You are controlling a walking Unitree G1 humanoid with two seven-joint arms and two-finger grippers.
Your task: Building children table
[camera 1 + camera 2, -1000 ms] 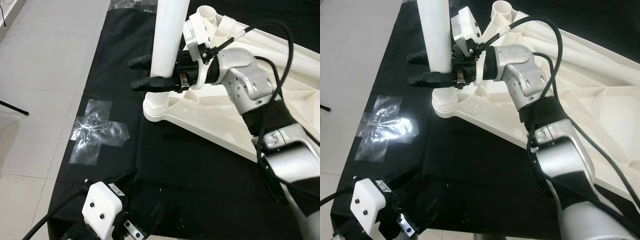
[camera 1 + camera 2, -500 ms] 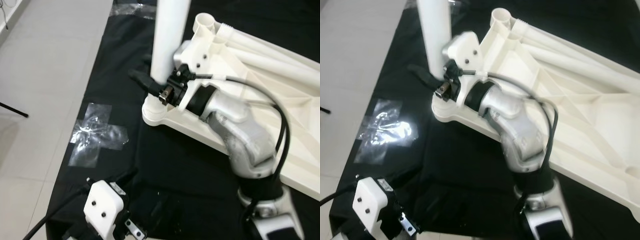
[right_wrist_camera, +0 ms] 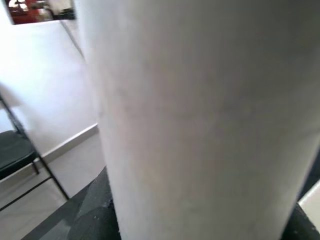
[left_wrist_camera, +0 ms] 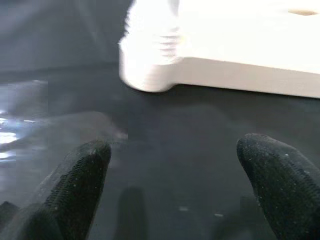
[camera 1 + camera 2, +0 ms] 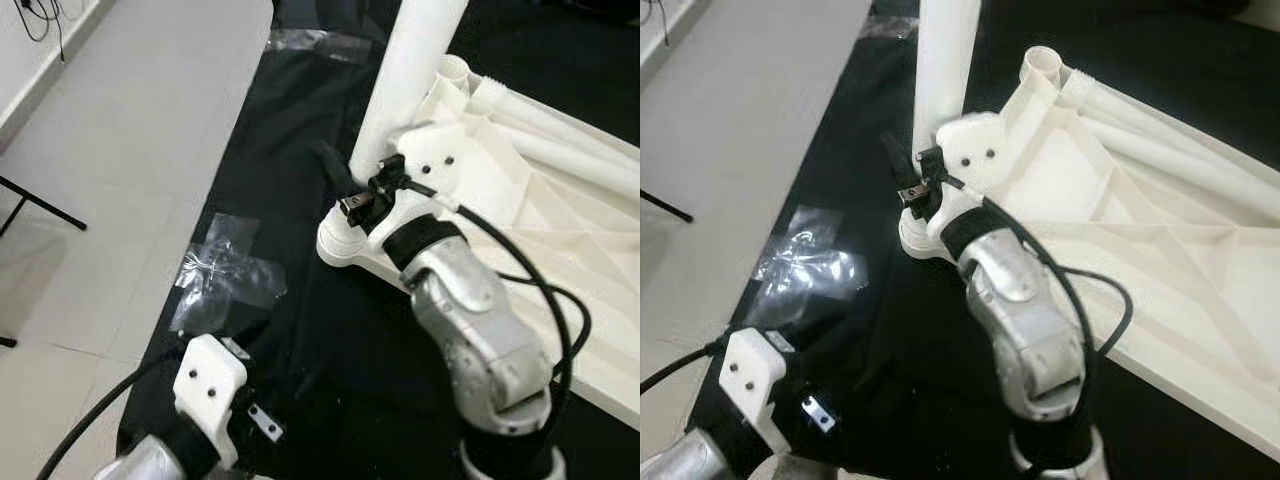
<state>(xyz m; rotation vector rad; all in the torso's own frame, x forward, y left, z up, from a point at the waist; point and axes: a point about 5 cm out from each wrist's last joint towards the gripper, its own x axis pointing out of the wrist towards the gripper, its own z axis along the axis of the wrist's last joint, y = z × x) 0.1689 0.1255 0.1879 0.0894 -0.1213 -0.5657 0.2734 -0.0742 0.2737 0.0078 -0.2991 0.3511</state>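
black cloth [image 5: 330, 380] covers a table, with a cross of clear tape [image 5: 225, 275] on it at about 9 o'clock in the left eye view. at 7 o'clock the left gripper [image 4: 177, 185] hovers just above the cloth, its two black fingers [image 4: 80, 175] spread apart and holding nothing. towards 12 o'clock an upright white table leg [image 5: 400, 85] stands in the corner socket [image 5: 340, 240] of the upturned white tabletop [image 5: 560, 250], which stretches away to 3 o'clock. the right gripper [image 5: 345, 185] is pressed against the base of the leg, one finger [image 5: 332, 165] showing beside it; i cannot tell whether its jaws clamp the leg. loose white legs [image 5: 1160, 110] lie on the tabletop at 1 o'clock.
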